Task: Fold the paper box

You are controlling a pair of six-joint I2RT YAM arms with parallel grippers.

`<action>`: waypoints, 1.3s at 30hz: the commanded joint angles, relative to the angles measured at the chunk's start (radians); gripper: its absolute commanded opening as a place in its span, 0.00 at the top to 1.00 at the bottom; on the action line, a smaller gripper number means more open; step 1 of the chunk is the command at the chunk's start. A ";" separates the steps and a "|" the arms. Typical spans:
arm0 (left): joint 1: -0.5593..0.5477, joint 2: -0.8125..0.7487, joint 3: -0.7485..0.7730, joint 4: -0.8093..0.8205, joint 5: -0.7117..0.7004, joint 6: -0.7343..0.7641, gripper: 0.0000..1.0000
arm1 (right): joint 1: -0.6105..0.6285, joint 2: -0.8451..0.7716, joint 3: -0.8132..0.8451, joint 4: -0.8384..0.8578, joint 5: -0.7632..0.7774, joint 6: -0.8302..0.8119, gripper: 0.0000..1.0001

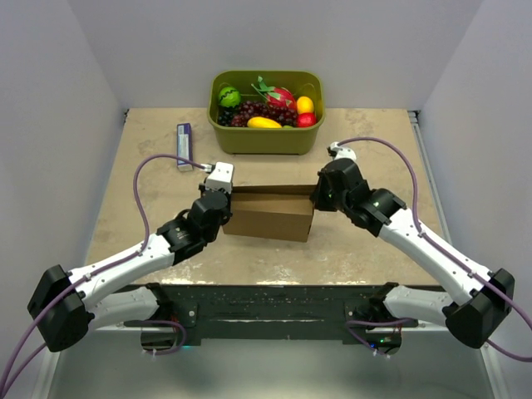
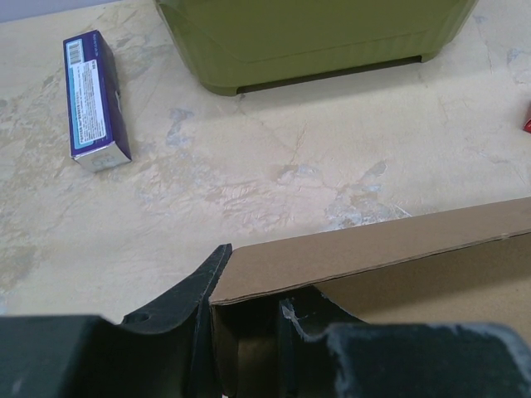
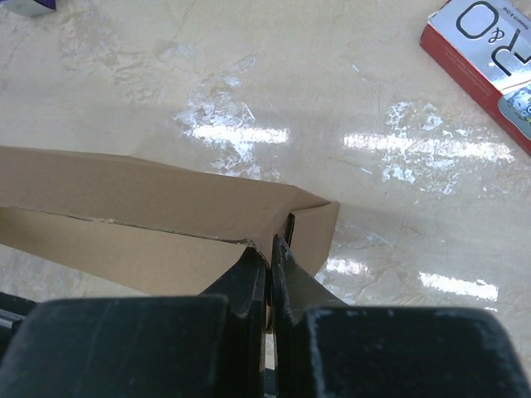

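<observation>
Found the paper box held up above the counter between both arms, just in front of the green tub, walls up and top open. Saw the left claw narrowly parted around the left end wall, and the right claw pinched tight on the thin right corner flap. Judged a torn or crushed corner likely, should either arm pull unevenly. Made out the red packet plainly only through the right wrist, not from above.
</observation>
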 commanded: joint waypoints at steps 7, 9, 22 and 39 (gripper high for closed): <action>-0.033 0.017 -0.033 -0.130 0.114 -0.012 0.92 | 0.046 -0.029 -0.122 -0.005 -0.043 0.045 1.00; -0.033 0.016 -0.034 -0.129 0.120 -0.012 0.92 | 0.046 -0.029 -0.145 0.006 -0.029 0.047 1.00; -0.033 -0.001 -0.039 -0.126 0.121 -0.011 0.92 | 0.046 -0.064 -0.107 -0.109 0.066 0.036 1.00; -0.033 -0.030 -0.046 -0.135 0.114 -0.011 0.91 | 0.057 -0.012 -0.115 -0.281 0.164 0.094 1.00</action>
